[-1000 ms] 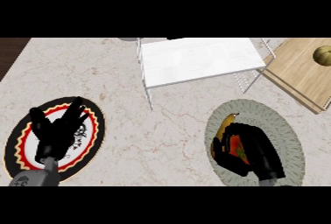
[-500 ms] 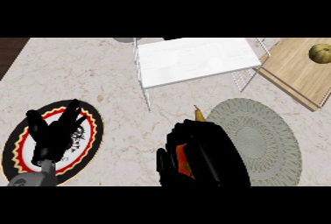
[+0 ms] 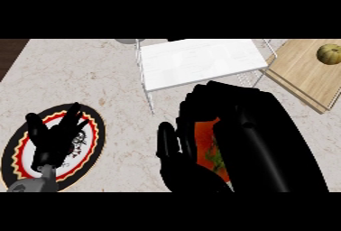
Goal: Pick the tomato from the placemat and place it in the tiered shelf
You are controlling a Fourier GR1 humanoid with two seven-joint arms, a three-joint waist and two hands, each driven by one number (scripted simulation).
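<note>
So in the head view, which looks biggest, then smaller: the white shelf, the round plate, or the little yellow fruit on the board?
1. White shelf.
2. Round plate. It looks close to the shelf in size and the left hand covers part of it, so the first two places are unsure.
3. Yellow fruit on the wooden board, clearly smallest.

A: Right hand (image 3: pixel 250 135)?
B: Glossy black all over, thick rounded fingers, broad thumb.
A: Left hand (image 3: pixel 57 140)?
B: Black too, slimmer fingers; grey forearm (image 3: pixel 30 184) with a rounded wrist.
</note>
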